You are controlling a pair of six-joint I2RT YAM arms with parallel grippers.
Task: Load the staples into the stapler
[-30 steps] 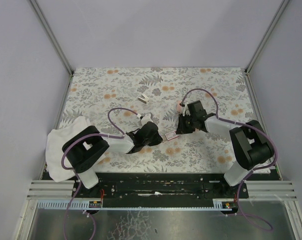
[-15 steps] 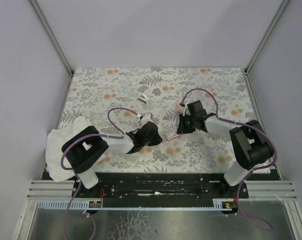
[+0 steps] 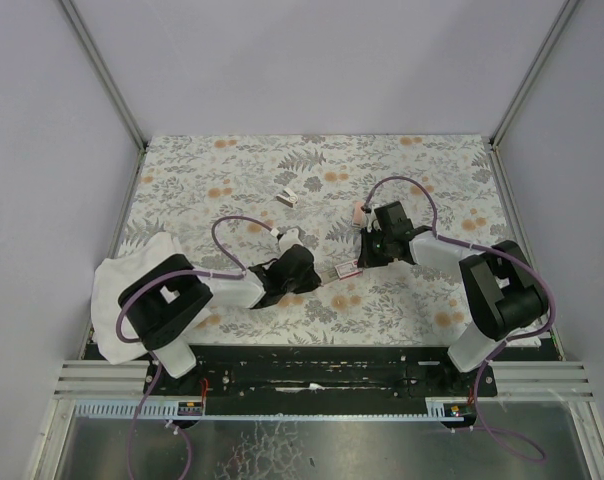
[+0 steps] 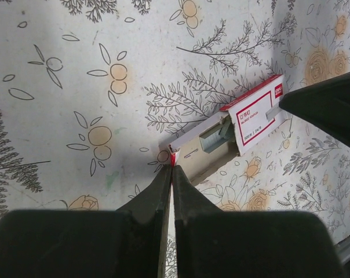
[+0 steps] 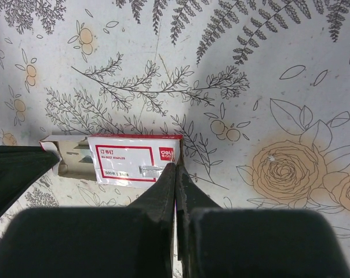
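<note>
The staples' flat red box with a pale label (image 5: 131, 157) lies on the flowered table between both grippers, also in the top view (image 3: 348, 269). Its tan inner tray (image 4: 193, 146) is slid partly out, and grey staple strips (image 4: 217, 134) show in it. My left gripper (image 4: 172, 168) is shut on the tray's end flap. My right gripper (image 5: 176, 168) is shut on the box sleeve's opposite end. A small white and dark object, seemingly the stapler (image 3: 288, 196), lies farther back, apart from both grippers.
A white cloth (image 3: 117, 290) lies at the table's left edge by the left arm's base. A small salmon-pink thing (image 3: 359, 211) sits just behind the right wrist. The metal frame posts stand at the back corners.
The box sleeve has shifted slightly right with my right gripper, while my left gripper holds the tray end. The tray now shows pulled out of the sleeve.
</note>
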